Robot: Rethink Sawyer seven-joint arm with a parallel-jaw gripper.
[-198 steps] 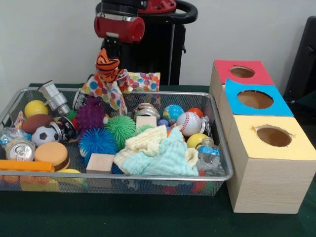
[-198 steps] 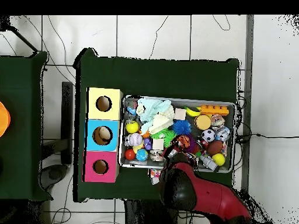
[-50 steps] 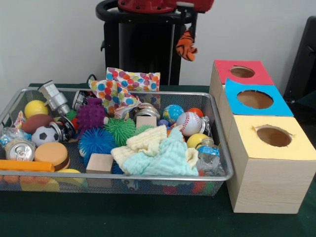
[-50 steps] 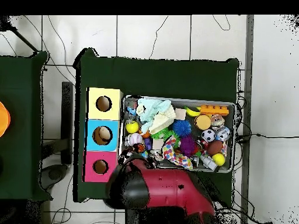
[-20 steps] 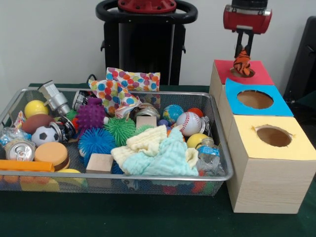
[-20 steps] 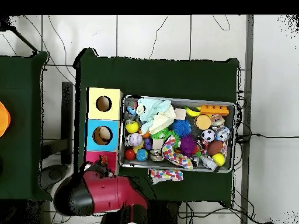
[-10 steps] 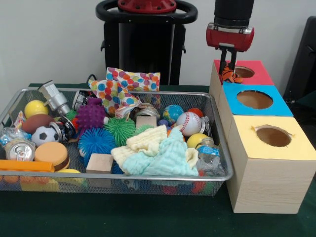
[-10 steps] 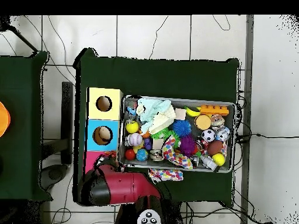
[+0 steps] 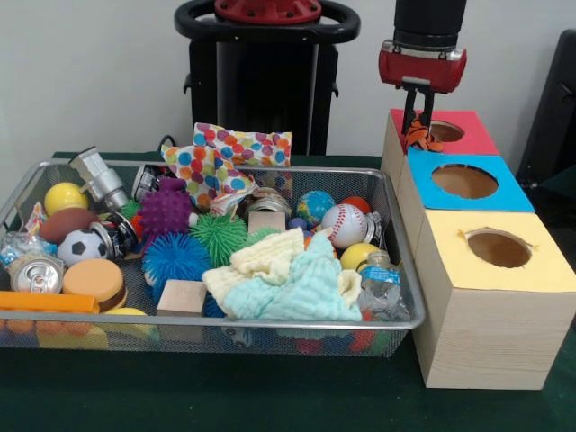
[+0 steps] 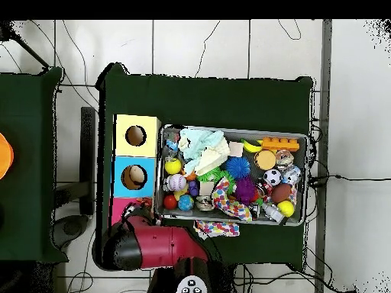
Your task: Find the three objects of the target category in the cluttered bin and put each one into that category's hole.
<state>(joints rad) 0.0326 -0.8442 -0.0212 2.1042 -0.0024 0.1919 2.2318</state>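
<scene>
My gripper (image 9: 416,124) hangs over the left edge of the red box (image 9: 470,140), just left of its round hole (image 9: 441,131). It is shut on a small orange tiger-striped soft toy (image 9: 416,137), which dangles at the level of the box top. In the overhead view the red arm (image 10: 149,248) covers most of the red box (image 10: 118,214), and the toy (image 10: 137,207) shows only as an orange speck. The wire bin (image 9: 225,168) left of the boxes holds several balls, cloths, cans and blocks.
A blue box (image 9: 508,193) and a yellow box (image 9: 540,270), each with a hole, stand in a row in front of the red one. A polka-dot cloth (image 9: 229,153) hangs over the bin's back rim. A baseball (image 9: 344,223) lies near the bin's right wall.
The tiger toy was lifted out of the bin and carried right to the red box. Over the last second the gripper came down and left; since half a second ago it has hardly moved.
</scene>
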